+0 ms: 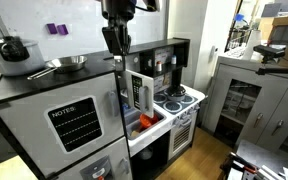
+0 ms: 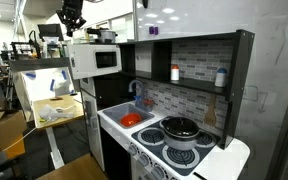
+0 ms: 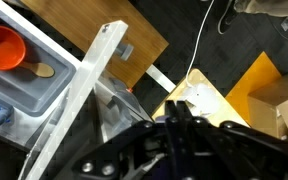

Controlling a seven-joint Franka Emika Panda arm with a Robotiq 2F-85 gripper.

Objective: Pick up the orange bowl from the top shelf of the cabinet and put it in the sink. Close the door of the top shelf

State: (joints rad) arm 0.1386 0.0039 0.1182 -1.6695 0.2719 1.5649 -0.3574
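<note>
The orange bowl (image 3: 2,47) lies in the grey sink (image 3: 29,95) of the toy kitchen, beside a wooden spoon. It also shows in both exterior views (image 1: 146,122) (image 2: 131,119). My gripper (image 3: 174,122) is shut and empty. It hangs above the top of the cabinet (image 1: 116,47) (image 2: 74,22), over the upper edge of the white door (image 3: 96,75) with a small dark window. That door stands swung out from the top shelf (image 1: 132,90). The fingers touch nothing that I can see.
A pan (image 1: 66,63) and a grey pot (image 1: 12,47) stand on the cabinet top. A black pot (image 2: 180,127) sits on the stove next to the sink. A wooden table (image 2: 54,112) and a cardboard box (image 3: 279,100) stand beside the kitchen.
</note>
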